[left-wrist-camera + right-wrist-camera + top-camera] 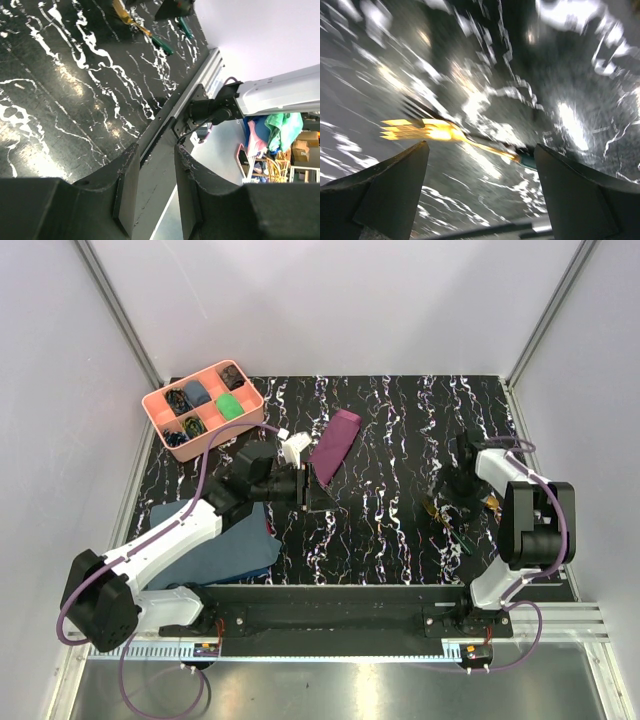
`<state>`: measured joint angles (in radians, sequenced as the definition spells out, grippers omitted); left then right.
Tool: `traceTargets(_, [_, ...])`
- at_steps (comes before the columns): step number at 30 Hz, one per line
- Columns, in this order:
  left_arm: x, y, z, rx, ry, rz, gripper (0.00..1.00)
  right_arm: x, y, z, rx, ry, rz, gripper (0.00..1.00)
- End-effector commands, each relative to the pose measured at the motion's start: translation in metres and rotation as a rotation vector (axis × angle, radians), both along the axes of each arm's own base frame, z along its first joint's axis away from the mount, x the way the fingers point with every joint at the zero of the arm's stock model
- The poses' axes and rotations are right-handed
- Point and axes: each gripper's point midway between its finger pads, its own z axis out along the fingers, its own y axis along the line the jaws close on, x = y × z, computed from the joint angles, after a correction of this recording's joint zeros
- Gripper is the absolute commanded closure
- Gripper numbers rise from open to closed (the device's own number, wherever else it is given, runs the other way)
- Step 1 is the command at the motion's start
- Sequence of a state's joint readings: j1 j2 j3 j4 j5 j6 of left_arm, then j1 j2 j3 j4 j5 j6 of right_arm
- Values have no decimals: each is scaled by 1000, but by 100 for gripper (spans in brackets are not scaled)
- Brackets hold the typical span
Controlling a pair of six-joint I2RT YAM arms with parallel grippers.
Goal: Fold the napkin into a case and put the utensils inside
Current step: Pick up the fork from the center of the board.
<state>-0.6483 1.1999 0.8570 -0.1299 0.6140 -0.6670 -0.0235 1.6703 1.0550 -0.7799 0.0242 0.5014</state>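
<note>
we see a plum napkin [335, 445], a black white-veined table [400, 440], a pink tray [152, 412], slate-blue cloth [230, 545], gold green-handled utensils [440, 132].

This looks like a robotics lab. I'm facing a test cell with plain white panel walls [330, 300] in aluminium framing [120, 310], and robot arms [170, 535] bolted to a metal rail [330, 615] trailing purple cables [205, 465]. Beyond the cell, cardboard boxes [302, 142] clutter the room.

Black marble-look table [400, 410] with white veins, pale lilac walls [340, 300], aluminium corner posts [117, 305], bright glare patches.
</note>
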Motion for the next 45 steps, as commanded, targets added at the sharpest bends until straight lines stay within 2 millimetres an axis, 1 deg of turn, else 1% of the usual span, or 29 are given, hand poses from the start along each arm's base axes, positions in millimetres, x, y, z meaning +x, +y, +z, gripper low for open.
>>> traceTargets(1, [-5, -6, 14, -61, -29, -49, 63, -23, 5, 3, 35, 23, 99, 4])
traceTargets(4, [-8, -5, 15, -65, -27, -51, 63, -20, 11, 7, 65, -21, 122, 4])
traceTargets(6, [-8, -5, 15, -67, -29, -51, 63, -21, 11, 6, 65, -16, 129, 4])
traceTargets(9, [-9, -5, 16, -70, -26, -54, 64, -25, 10, -5, 62, 5, 131, 6])
traceTargets(11, [-8, -5, 16, -69, -26, -51, 64, -21, 6, -10, 36, 30, 129, 8])
traceTargets(15, [-8, -5, 20, -71, -33, -52, 64, -15, 6, -23, 12, 68, 143, 10])
traceTargets(16, [-8, -4, 20, -68, -33, -48, 64, -14, 6, -28, 14, 81, 140, 12])
traceTargets(17, [-7, -4, 19, -65, -33, -45, 64, -14, 14, -31, -18, 89, 181, 15])
traceTargets(19, [-6, -2, 19, -63, -32, -37, 64, -16, 15, -37, -47, 122, 189, 20])
traceTargets(20, [-5, -1, 17, -62, -27, -33, 64, -18, 12, -39, -80, 136, 187, 35])
traceTargets(23, [1, 1, 15, -58, -20, -15, 64, -14, 12, -43, -93, 140, 172, 64])
traceTargets(24, [2, 1, 15, -57, -19, -12, 64, -12, 14, -43, -86, 138, 174, 69])
traceTargets(26, [7, 2, 11, -49, -12, -4, 64, -2, 18, -42, -65, 115, 173, 72])
traceTargets(27, [10, 2, 11, -44, -13, 2, 64, 2, 21, -42, -50, 105, 176, 81])
traceTargets(30, [20, 2, -1, -16, 12, 17, 63, 26, 39, -39, 38, 48, 185, 94])
traceTargets(31, [25, 2, -11, 0, 37, 27, 62, 43, 46, -35, 64, 13, 192, 100])
traceTargets(32, [29, 1, -16, 9, 48, 32, 61, 51, 53, -32, 105, -5, 191, 100])
traceTargets(33, [32, -1, -18, 12, 57, 31, 58, 65, 58, -26, 123, -41, 186, 100])
traceTargets(34, [38, -3, -31, 34, 88, 36, 57, 75, 62, -21, 136, -71, 186, 100])
traceTargets(35, [42, -5, -33, 38, 99, 37, 55, 82, 67, -16, 158, -93, 182, 100])
traceTargets(36, [44, -6, -37, 41, 112, 38, 55, 97, 70, -7, 165, -141, 178, 100])
traceTargets(37, [51, -7, -48, 58, 136, 50, 54, 103, 73, -1, 178, -163, 172, 100])
traceTargets(38, [58, -7, -49, 66, 136, 70, 54, 111, 76, 5, 192, -187, 162, 100])
traceTargets(39, [64, -5, -58, 87, 155, 87, 52, 123, 79, 16, 206, -230, 159, 100])
traceTargets(40, [75, -1, -60, 101, 150, 121, 52, 129, 82, 21, 222, -245, 157, 100])
traceTargets(41, [84, -1, -55, 98, 145, 134, 53, 136, 84, 27, 231, -258, 146, 100])
traceTargets(42, [93, 5, -61, 111, 169, 159, 53, 148, 86, 37, 233, -289, 143, 100])
traceTargets(44, [108, 10, -54, 95, 176, 193, 55, 161, 82, 45, 213, -319, 106, 100])
traceTargets(45, [121, 20, -56, 98, 189, 236, 56, 173, 84, 53, 211, -347, 96, 100])
